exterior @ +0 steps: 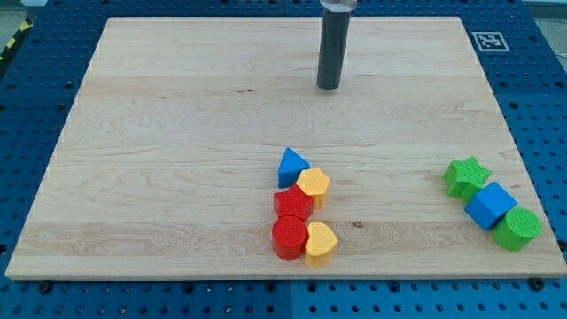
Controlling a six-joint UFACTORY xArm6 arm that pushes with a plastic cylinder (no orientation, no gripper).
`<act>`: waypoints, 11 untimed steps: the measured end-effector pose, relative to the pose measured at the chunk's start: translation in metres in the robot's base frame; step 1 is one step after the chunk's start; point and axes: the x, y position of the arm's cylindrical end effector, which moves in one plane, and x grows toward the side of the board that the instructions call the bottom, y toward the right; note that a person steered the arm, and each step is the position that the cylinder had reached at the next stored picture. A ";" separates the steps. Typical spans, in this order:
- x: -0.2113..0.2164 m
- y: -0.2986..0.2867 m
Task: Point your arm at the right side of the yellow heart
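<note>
The yellow heart [321, 243] lies near the view's bottom centre, touching a red cylinder [288, 237] on its left. Above them sit a red star-like block [292, 204], a yellow hexagon-like block [314, 185] and a blue triangle [291, 166], all bunched together. My tip [329, 87] is at the view's top centre, far above the cluster and a little to the right of it, touching no block.
At the view's right edge, a green star [466, 175], a blue cube [490, 205] and a green cylinder [517, 229] lie in a diagonal row. The wooden board [177, 159] lies on a blue pegboard. A marker tag [488, 41] sits at the board's top right corner.
</note>
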 end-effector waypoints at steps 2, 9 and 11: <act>-0.006 0.000; 0.218 0.030; 0.270 0.034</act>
